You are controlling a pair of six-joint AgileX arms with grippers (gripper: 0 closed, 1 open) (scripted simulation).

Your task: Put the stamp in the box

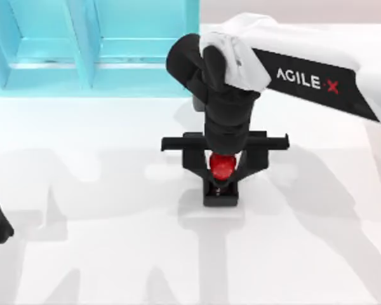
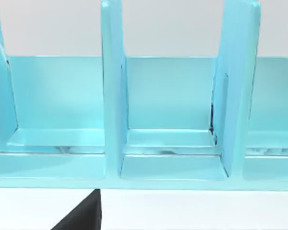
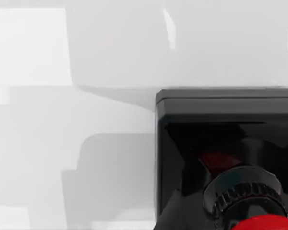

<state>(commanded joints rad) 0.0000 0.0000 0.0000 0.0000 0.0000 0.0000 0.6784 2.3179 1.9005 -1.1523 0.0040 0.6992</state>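
The stamp (image 1: 222, 166) stands on the table (image 1: 114, 254), well short of the blue box (image 1: 101, 51); the right gripper (image 1: 221, 173) straddles it, jaws apparently closing on it. Lifting and carrying remain; left arm parked

The one piece of writing I can read is on my right arm (image 1: 317, 79) in the top view: white capitals spelling "AGILE", followed by a red "X", set on the black panel along the arm's side. The lettering runs along the arm's length, slanting with it as it reaches in from the right side. I find no other words, numbers or signs that can be read in the top view or in either wrist view.
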